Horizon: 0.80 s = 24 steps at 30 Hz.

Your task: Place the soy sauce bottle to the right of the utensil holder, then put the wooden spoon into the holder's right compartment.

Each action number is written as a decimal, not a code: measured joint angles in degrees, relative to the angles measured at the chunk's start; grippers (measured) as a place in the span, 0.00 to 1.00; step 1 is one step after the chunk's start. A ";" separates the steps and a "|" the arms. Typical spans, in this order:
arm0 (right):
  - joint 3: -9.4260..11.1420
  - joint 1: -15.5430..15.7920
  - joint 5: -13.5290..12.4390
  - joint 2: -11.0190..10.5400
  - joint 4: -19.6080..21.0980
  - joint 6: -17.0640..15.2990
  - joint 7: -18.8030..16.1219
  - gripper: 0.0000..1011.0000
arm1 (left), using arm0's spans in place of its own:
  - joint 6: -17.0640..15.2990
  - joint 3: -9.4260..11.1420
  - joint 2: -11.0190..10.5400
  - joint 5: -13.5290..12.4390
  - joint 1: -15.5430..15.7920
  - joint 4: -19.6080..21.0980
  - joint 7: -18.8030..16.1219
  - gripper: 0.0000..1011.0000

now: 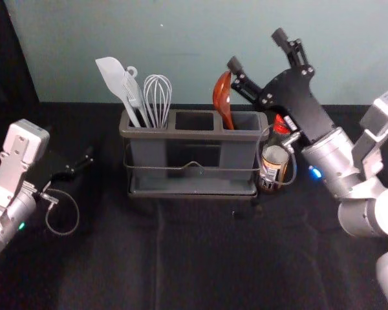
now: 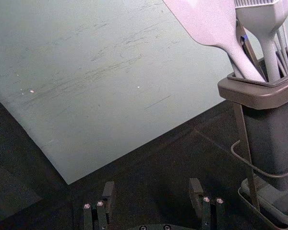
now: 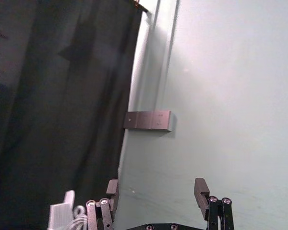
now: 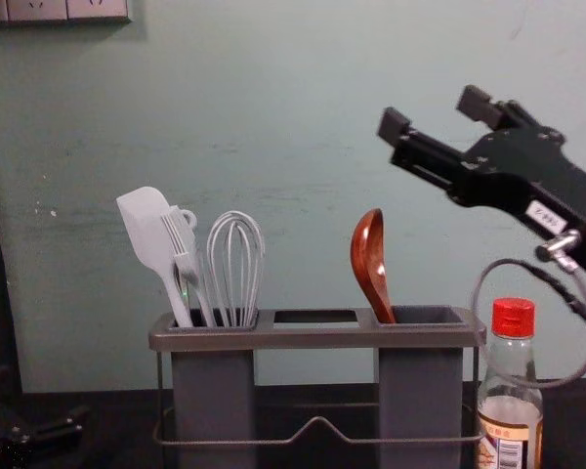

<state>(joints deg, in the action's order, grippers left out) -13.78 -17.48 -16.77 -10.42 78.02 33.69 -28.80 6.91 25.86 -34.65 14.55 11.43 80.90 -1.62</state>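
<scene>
In the head view, the holder (image 1: 181,135) stands across the middle of the black cloth (image 1: 200,252). The spoon (image 1: 222,97) is in its right compartment, bowl up, handle down inside, tilted to the left. The bottle (image 1: 273,165) stands upright just beside the holder's right end. The spatula (image 1: 110,72) and whisk (image 1: 158,97) share the left compartment with another white utensil (image 1: 134,93). The right gripper (image 1: 257,50) is above and to the right of the spoon, its fingers spread wide. The left gripper (image 1: 74,146) is low over the cloth, left of the holder.

In the left wrist view, the left gripper (image 2: 151,187) has its two fingers well apart. The holder's left end shows too, with the spatula leaning out.

In the right wrist view, the right gripper (image 3: 156,187) is wide, with the pale wall, a socket (image 3: 149,120) and a dark curtain (image 3: 62,96) beyond.

In the chest view, the bottle's red cap (image 4: 513,318) sits slightly lower than the spoon's bowl, and the right gripper reaches in from the right, above both.
</scene>
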 joint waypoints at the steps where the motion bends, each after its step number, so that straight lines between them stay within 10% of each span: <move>1: 0.21 0.13 0.02 -0.26 0.23 -0.07 0.14 0.99 | 0.00 0.00 0.00 0.00 0.00 0.00 0.00 0.99; 17: 9.33 5.86 0.54 -8.30 6.37 -3.50 3.56 0.99 | 0.00 0.00 0.00 0.00 0.00 0.00 0.00 0.99; 24: 12.36 9.69 6.76 -10.75 9.15 -14.78 10.00 0.99 | 0.00 0.00 0.00 0.00 0.00 0.00 0.00 0.99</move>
<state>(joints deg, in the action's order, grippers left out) -1.42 -7.79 -10.02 -21.17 87.16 18.91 -18.80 6.91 25.86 -34.65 14.55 11.43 80.90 -1.62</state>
